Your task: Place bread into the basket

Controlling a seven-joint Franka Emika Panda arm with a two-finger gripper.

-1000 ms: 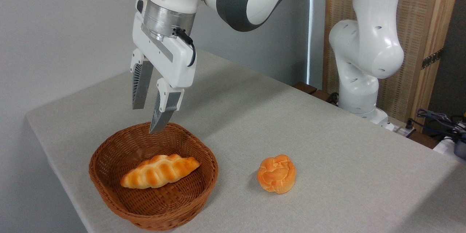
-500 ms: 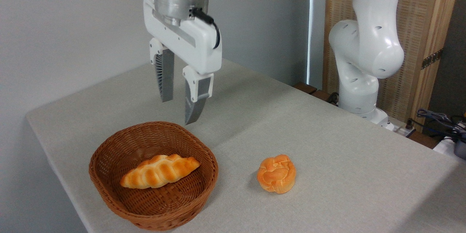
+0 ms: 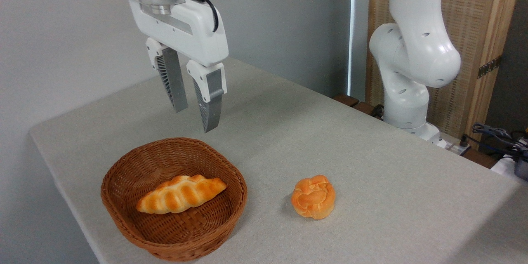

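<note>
Bread (image 3: 181,194) lying inside the basket (image 3: 123,165), flat on the woven floor, touching nothing else; long way running from low left up to the right, one pointy end near the right wall of the basket, the other near the left wall. Gripper (image 3: 194,119) hanging well above the far rim, a bit to the right of the bread; fingers (image 3: 209,99) apart, nothing between them, tips pointing down and slightly right. Bread below and toward the camera from the fingers, well apart from them. Looks like the job is done, with only lifting clear left. Round bun (image 3: 313,196) out on the bench (image 3: 371,165), right of the basket, not touching it. Top of the arm cut off by the picture edge; near wall of the basket hiding a little of its floor; underside of the bread not seen.
</note>
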